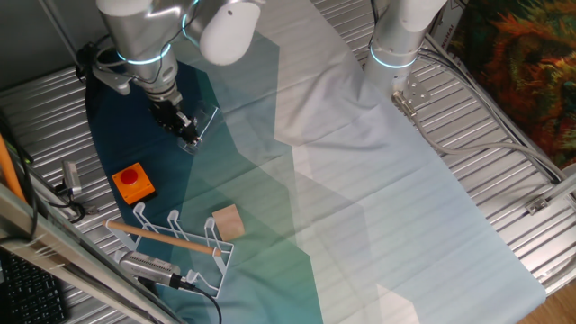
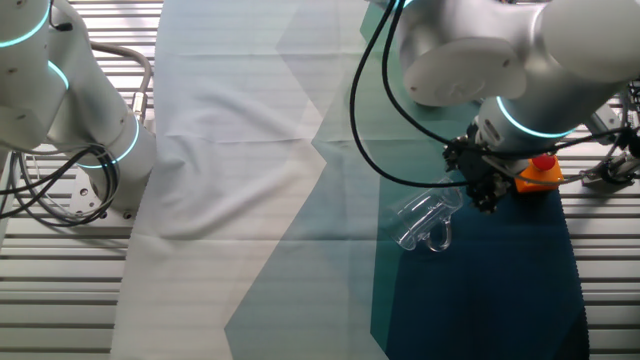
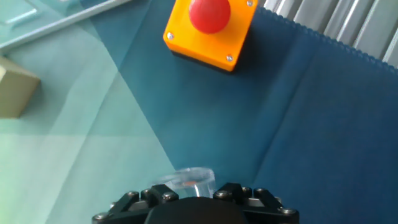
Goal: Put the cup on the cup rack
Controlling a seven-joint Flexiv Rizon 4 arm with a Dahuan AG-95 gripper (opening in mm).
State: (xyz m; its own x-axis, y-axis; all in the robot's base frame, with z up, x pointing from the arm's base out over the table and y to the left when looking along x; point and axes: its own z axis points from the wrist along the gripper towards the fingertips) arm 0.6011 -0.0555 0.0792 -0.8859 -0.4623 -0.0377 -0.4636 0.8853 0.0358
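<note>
Reaching down over the dark blue part of the cloth (image 1: pixel 117 117), wrist bent, gripper (image 1: pixel 187 129) clamped on the rim of the cup (image 2: pixel 428 222). Cup tilted, handle low, above the cloth. Well apart from the cup rack (image 1: pixel 175 238), beyond the orange box (image 1: pixel 133 183).

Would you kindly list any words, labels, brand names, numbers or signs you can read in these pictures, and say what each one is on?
No readable text appears in any view.
The orange box with its red button shows no label.
The wooden block, the cup rack, the cup and the claw carry no visible markings.
The keyboard at the edge is too small and dark to read.
</note>
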